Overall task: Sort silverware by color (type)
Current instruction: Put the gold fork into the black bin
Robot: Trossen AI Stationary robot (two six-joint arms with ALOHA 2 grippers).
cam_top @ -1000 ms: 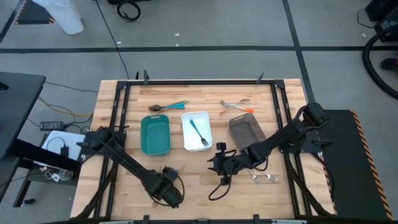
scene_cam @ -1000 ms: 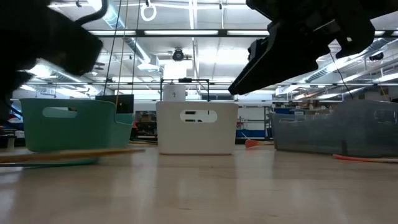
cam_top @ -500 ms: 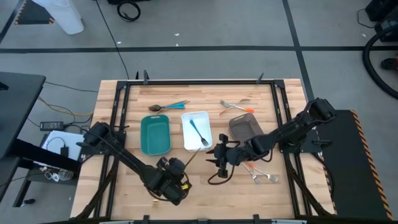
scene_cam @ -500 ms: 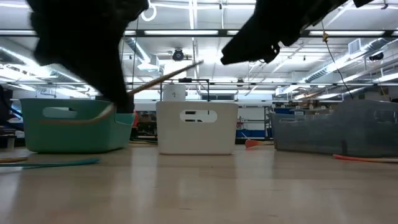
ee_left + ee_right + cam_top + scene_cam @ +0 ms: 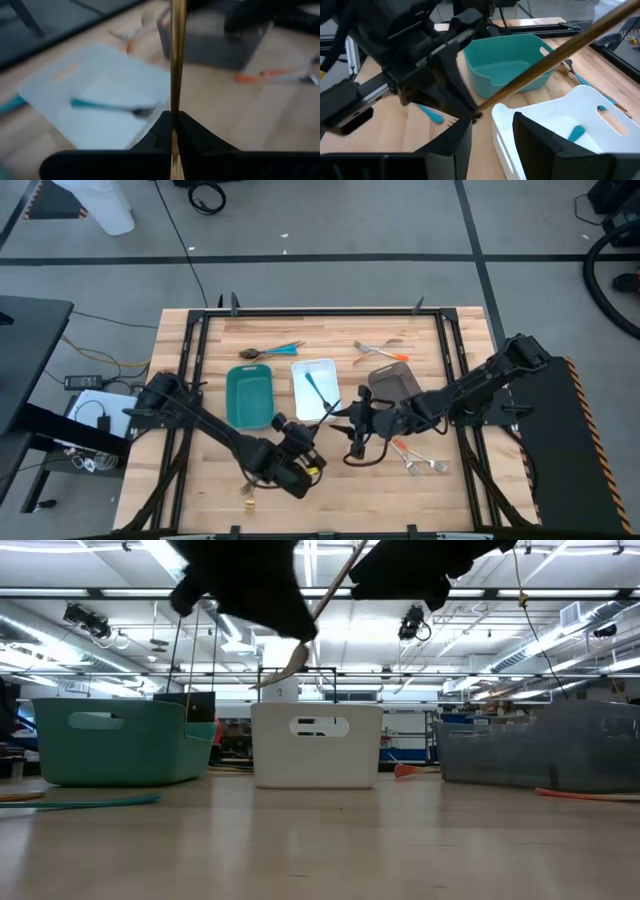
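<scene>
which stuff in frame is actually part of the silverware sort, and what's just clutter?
Job:
- gold utensil clamped in left gripper
- right gripper, jaws open
- blue fork in white tray
- loose cutlery behind the trays
- orange-handled pieces near grey tray
- teal tray

Clutter:
- white container and cables on the floor

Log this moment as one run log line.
left gripper: shut on gold utensil, lifted | right gripper: open beside white tray
</scene>
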